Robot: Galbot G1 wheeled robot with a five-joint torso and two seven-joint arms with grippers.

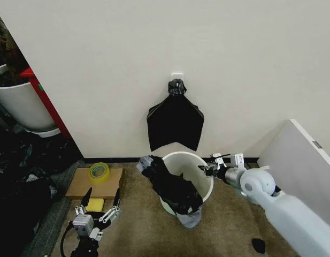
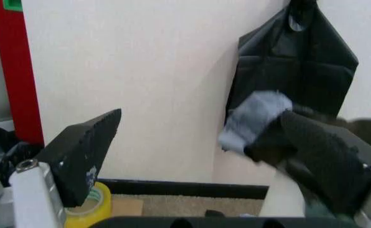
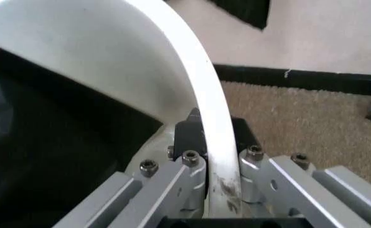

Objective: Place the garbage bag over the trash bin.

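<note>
Standing on tan carpet against a pale wall (image 1: 100, 64), the trash bin (image 1: 205, 166) has the garbage bag (image 1: 173, 190) draped over its left rim and spilling inside. The right gripper (image 1: 207, 169) pinches the bin's right rim. The left gripper (image 1: 102, 206) hovers spread open near yellow tape (image 1: 99, 172).

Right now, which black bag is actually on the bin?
The crinkled garbage bag, slumped over the trash bin's left rim and down its front. The flat bag hangs on the wall behind. The right gripper clamps the bin's right rim.
</note>
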